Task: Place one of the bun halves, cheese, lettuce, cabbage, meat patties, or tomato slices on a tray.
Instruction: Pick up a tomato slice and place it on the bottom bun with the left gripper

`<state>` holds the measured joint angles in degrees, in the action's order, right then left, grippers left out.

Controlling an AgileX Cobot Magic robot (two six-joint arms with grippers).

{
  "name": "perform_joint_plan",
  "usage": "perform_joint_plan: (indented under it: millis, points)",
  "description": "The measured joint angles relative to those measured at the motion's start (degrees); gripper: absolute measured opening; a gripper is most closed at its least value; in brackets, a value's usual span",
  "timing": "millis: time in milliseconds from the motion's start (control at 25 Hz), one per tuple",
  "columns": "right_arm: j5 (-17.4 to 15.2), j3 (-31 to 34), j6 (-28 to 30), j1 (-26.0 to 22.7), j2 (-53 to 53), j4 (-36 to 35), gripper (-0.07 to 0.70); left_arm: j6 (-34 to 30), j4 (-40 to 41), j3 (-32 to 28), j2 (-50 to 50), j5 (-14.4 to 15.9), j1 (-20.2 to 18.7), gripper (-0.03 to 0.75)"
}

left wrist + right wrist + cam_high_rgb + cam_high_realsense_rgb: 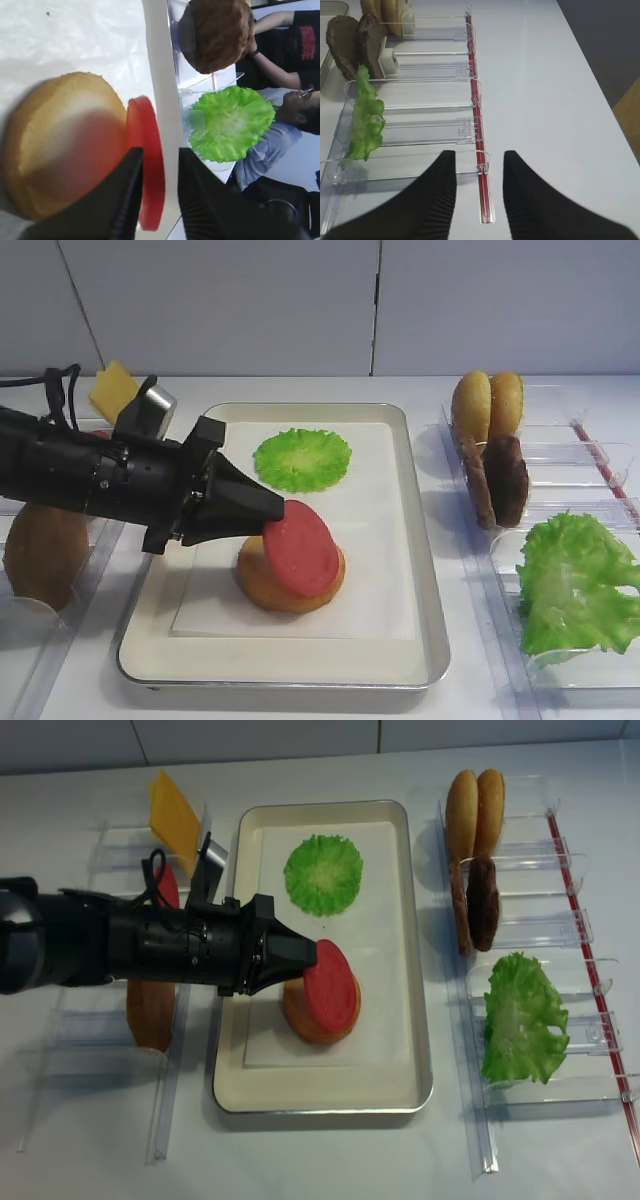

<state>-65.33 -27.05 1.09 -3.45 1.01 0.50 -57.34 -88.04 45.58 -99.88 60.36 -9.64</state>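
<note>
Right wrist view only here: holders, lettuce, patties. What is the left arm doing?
Observer: The left gripper has its jaws either side of a tomato slice, letting it go.
Operator: Over the tray?
Observer: Yes. The slice leans tilted against a bun half that sits on the tray liner.
Operator: Anything else on it?
Observer: One round green leaf piece at the far end, apart from the bun.

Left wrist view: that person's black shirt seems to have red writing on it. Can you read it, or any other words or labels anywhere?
Red lettering on the black shirt: too blurred to read.
Tray, clear plastic holders, left gripper: no readable text.
</note>
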Motion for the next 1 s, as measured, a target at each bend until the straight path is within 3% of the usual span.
perform_joint_plan:
  millis: [120, 360, 440, 840, 1000]
  points:
    - [0.0, 0.0, 0.0, 0.0, 0.0, 0.0, 0.255, 2.36, 4.03, 1.49, 0.0, -0.76, 0.0, 0.206]
    - [0.0, 0.0, 0.0, -0.37, 0.0, 0.0, 0.255, 5.29, 6.92, 3.24, 0.0, -1.83, 0.0, 0.409]
    - [0.0, 0.0, 0.0, -0.37, 0.0, 0.0, 0.255, 5.57, 7.75, 3.24, 0.0, -2.18, 0.0, 0.443]
    - [0.0, 0.0, 0.1, -0.47, 0.0, 0.0, 0.255, 4.9, 14.13, 7.86, 0.0, -3.99, 0.0, 0.465]
    - [0.0, 0.0, 0.29, -0.47, 0.0, 0.0, 0.255, 7.78, 21.3, 11.03, 0.0, -4.52, 0.0, 0.465]
